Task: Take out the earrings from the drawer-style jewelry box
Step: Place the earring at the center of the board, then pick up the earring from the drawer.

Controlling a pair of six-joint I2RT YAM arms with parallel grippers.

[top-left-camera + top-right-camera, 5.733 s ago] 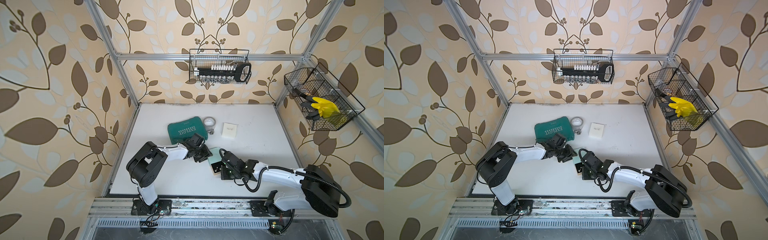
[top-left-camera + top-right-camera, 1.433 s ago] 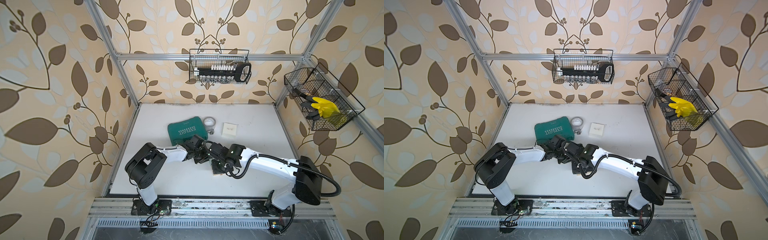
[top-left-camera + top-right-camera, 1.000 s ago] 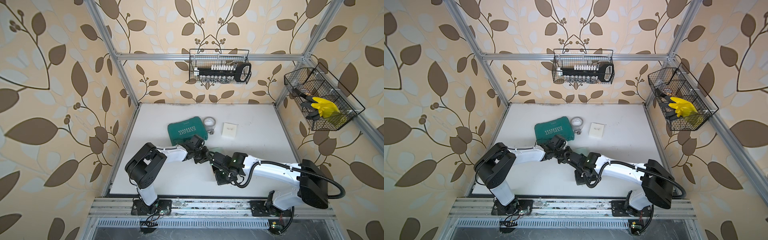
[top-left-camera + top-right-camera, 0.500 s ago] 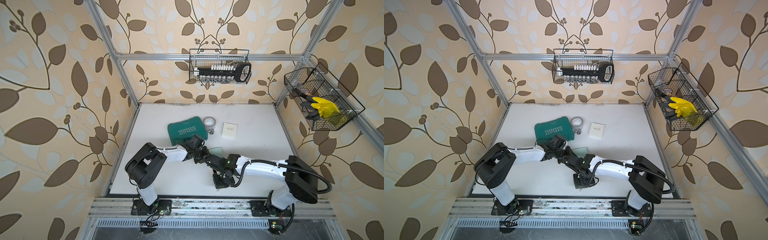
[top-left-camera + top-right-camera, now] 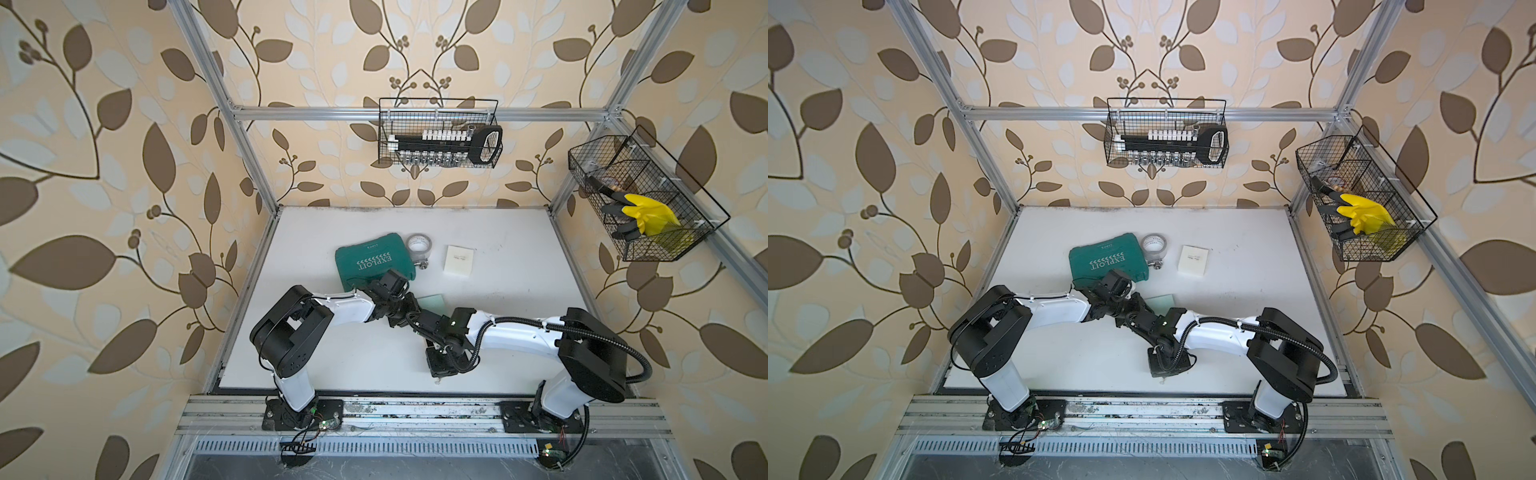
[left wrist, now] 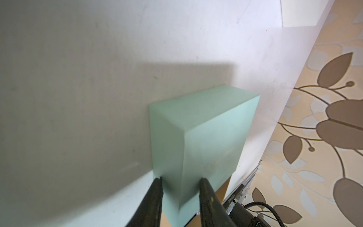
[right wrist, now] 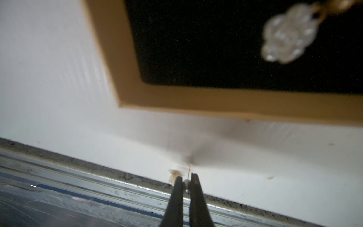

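The left pincer (image 6: 180,179) is clamped on the mint-green sleeve (image 6: 206,133). The right pincer (image 7: 186,176) is closed on a tiny earring (image 7: 185,185) — held low over the surface (image 7: 59,78), beside the drawer (image 7: 176,107), where a second earring (image 7: 288,33) is seen on black lining.

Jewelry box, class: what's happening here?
The left tool grips the mint sleeve on the table. The right tool pinches what looks like a tiny earring near the table's front edge, beside the pulled-out drawer. The other earring lies on the drawer's black lining.
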